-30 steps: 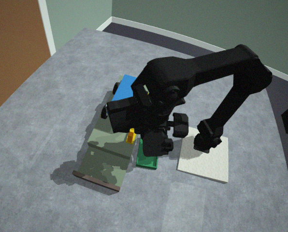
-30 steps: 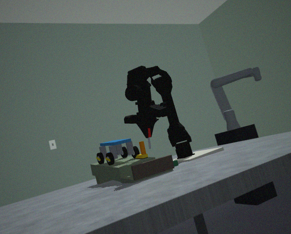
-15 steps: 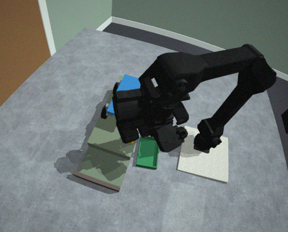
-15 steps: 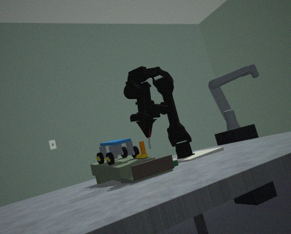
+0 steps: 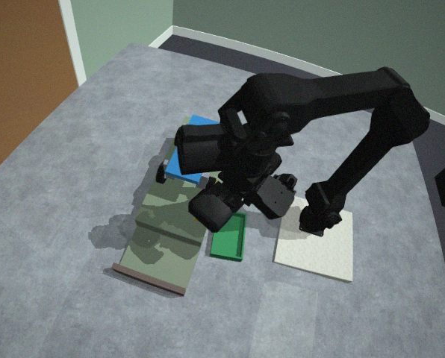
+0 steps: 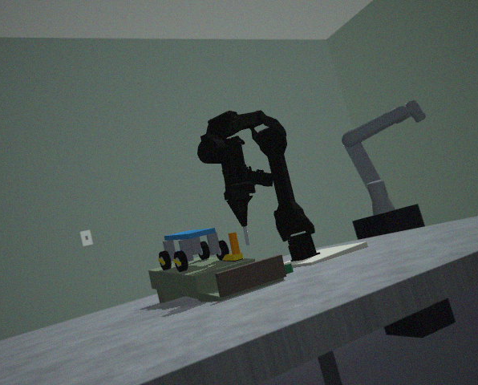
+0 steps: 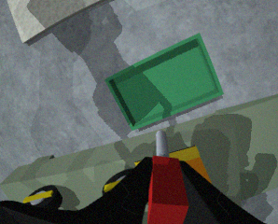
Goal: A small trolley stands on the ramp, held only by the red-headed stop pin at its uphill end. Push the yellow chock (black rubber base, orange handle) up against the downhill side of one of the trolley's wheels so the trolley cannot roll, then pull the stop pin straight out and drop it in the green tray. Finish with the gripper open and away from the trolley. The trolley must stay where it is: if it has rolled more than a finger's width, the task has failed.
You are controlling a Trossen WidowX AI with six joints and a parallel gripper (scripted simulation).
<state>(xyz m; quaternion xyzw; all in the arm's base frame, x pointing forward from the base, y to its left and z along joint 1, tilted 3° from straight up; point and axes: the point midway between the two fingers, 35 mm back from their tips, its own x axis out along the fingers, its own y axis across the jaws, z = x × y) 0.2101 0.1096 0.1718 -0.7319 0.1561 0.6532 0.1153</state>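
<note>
My gripper [image 7: 164, 163] [image 6: 242, 221] is shut on the stop pin's red head [image 7: 164, 189]. The pin's grey shaft [image 7: 161, 142] [image 6: 245, 235] hangs free in the air, pointing down. It hangs over the ramp's edge, just short of the green tray [image 7: 181, 111] [image 5: 225, 256], which is empty. The blue-topped trolley [image 5: 178, 169] [image 6: 189, 233] stands on the ramp [image 5: 164, 250] [image 6: 181, 277] [image 7: 74, 168]. The yellow chock with its orange handle [image 6: 233, 244] [image 7: 192, 159] stands against a trolley wheel [image 6: 223, 249]. In the top view the arm hides the gripper and the chock.
A brown lip [image 5: 149, 279] [image 6: 252, 273] closes the ramp's low end. My arm's base stands on a white plate [image 5: 319, 254] to the right of the tray. A second grey arm [image 6: 371, 165] stands far off at the back.
</note>
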